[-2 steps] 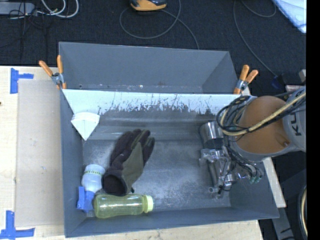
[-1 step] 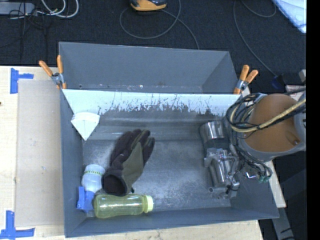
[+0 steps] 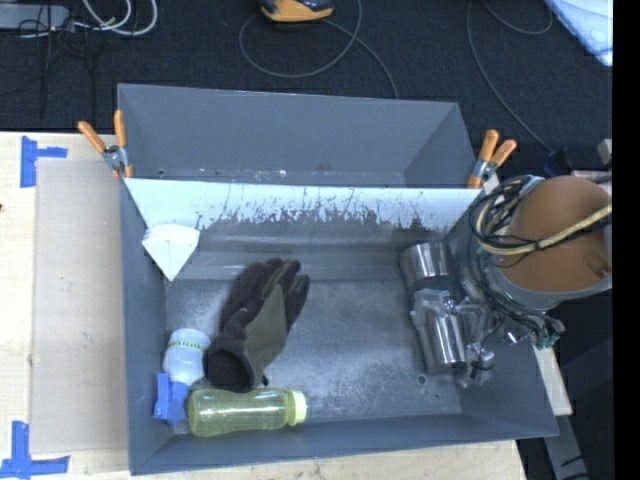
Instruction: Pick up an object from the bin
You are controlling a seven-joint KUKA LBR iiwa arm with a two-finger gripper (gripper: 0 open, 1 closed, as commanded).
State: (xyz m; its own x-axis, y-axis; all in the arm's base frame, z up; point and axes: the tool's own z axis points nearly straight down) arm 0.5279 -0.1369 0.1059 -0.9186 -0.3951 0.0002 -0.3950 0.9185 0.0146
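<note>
Hand [image 3: 452,353]: low at the right side of the bin [image 3: 300,128], over bare floor; wide or narrow, I cannot tell.
Things to pick: dark glove [image 3: 262,318], yellow-green plastic bottle [image 3: 240,411], white round container [image 3: 186,356] and blue piece [image 3: 168,400], all at the left, well apart from the hand; white paper cone [image 3: 172,246] by the left wall.
Risk: closing here would likely catch nothing. A reach leftward could snag the limp glove or roll the bottle, which lies on its side.
Writing: none readable.

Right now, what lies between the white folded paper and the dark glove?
Nothing lies there. In the camera view, only bare grey bin floor separates the folded paper from the glove.
</note>
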